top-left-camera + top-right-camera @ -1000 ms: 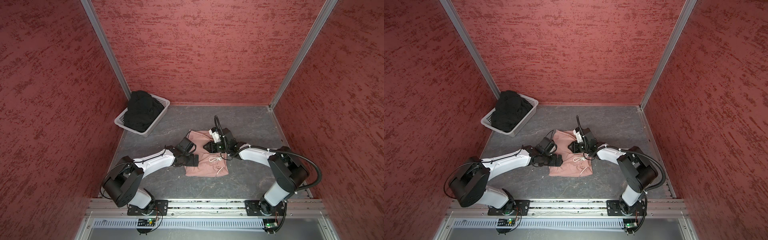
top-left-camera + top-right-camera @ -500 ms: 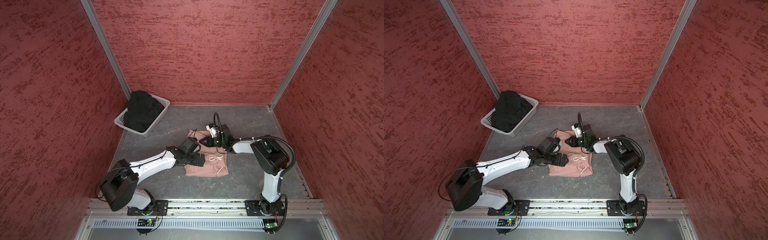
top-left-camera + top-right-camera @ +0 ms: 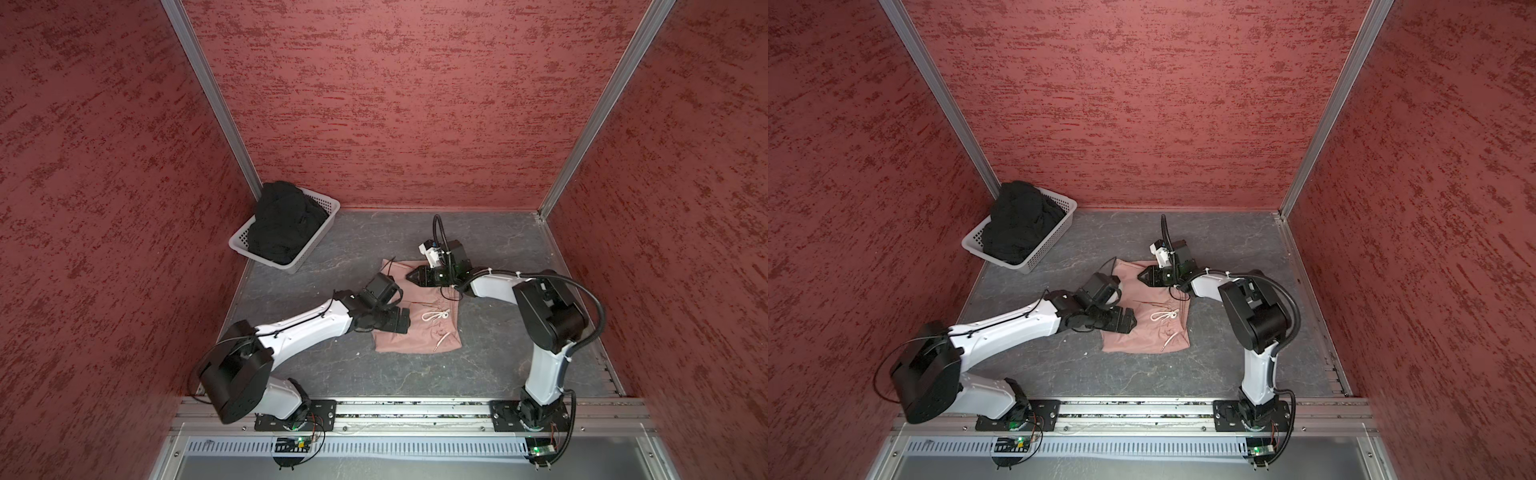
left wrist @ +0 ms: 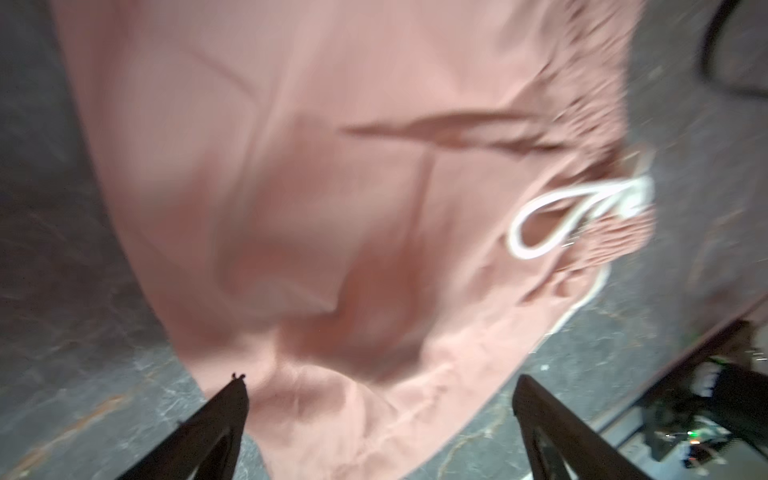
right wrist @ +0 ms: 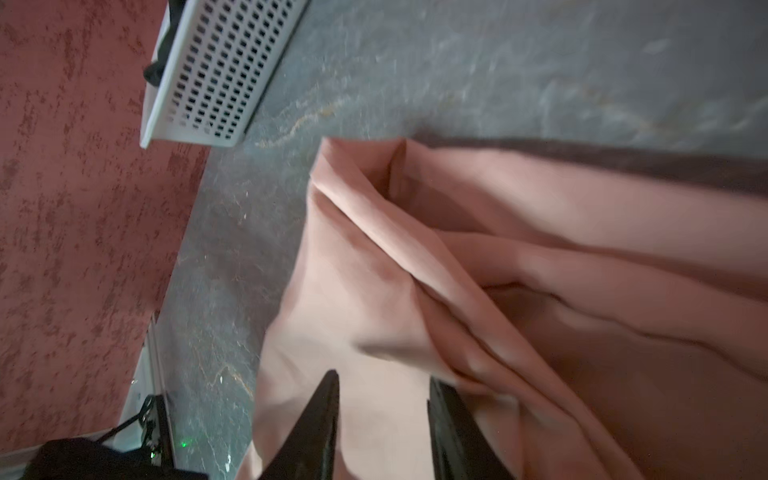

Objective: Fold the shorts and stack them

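Observation:
The dusty-pink shorts (image 3: 415, 332) (image 3: 1152, 332) lie flat mid-table, their white drawstring (image 3: 434, 316) (image 4: 552, 220) on top. My left gripper (image 3: 401, 322) (image 3: 1128, 324) (image 4: 380, 384) is open wide, low over the shorts' left edge, with cloth below the gap. My right gripper (image 3: 411, 276) (image 3: 1140, 276) (image 5: 383, 378) hovers over the far part of the pink shorts (image 5: 540, 270), jaws partly apart over a raised fold. It grips nothing that I can see. The black shorts (image 3: 282, 224) (image 3: 1017, 224) are heaped in the basket.
The white perforated basket (image 3: 291, 266) (image 3: 1034, 266) (image 5: 216, 83) sits in the far-left corner against the red wall. Red walls close the grey table on three sides. The arms' base rail (image 3: 415, 409) runs along the near edge.
The right arm's elbow has drawn in and its gripper has shifted slightly toward the far edge of the pink shorts. The left gripper has slid a little rightward onto the cloth.

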Tool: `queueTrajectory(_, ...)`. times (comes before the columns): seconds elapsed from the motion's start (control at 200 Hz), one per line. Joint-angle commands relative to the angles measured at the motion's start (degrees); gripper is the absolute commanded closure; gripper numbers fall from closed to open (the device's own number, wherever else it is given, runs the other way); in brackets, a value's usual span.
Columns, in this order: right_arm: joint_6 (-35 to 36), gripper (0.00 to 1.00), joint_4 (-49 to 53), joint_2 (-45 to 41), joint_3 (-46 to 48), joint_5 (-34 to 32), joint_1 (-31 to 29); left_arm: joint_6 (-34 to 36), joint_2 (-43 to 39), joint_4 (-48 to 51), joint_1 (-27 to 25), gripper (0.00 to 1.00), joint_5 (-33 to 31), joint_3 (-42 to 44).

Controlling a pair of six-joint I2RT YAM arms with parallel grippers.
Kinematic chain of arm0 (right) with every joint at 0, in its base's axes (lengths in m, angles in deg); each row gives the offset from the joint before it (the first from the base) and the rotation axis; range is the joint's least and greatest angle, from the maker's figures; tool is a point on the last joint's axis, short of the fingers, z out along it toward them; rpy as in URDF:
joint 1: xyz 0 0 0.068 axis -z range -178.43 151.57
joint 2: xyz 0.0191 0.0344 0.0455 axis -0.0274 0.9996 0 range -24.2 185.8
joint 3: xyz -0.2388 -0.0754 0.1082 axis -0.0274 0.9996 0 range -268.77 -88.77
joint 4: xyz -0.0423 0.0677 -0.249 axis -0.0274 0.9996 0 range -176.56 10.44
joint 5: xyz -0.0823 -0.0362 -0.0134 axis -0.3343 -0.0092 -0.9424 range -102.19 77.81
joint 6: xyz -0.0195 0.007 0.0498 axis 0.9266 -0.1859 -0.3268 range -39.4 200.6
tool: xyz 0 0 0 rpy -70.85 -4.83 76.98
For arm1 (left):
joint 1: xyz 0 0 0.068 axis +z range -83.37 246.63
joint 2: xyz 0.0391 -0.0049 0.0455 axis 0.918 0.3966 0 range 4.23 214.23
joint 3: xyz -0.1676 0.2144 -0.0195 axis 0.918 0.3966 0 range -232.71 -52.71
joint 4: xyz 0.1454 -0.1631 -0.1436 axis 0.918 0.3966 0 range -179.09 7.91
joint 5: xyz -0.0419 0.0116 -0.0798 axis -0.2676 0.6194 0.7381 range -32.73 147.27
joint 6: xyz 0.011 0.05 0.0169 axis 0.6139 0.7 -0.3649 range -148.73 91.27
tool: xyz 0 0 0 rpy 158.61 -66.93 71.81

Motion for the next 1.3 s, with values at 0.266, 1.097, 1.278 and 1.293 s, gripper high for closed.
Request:
queueTrajectory(0.266,1.9,0.65,28.7,-9.0,-6.3,-26.1,-14.0,4.5,-18.4,5.3,20.2,0.01,-6.3,-0.6)
queueTrajectory(1.097,-7.6,0.88,25.3,2.8,1.2,-34.3,-3.1,9.3,-18.8,4.6,29.5,0.01,2.0,2.3)
queueTrajectory(1.278,-0.7,0.9,26.4,5.6,-4.5,-38.5,4.0,9.7,-19.4,5.5,30.0,0.01,2.6,2.6)
queueTrajectory(1.293,0.0,0.9,26.2,5.9,-5.0,-38.8,4.7,9.7,-19.6,5.6,30.0,0.01,2.6,2.6)
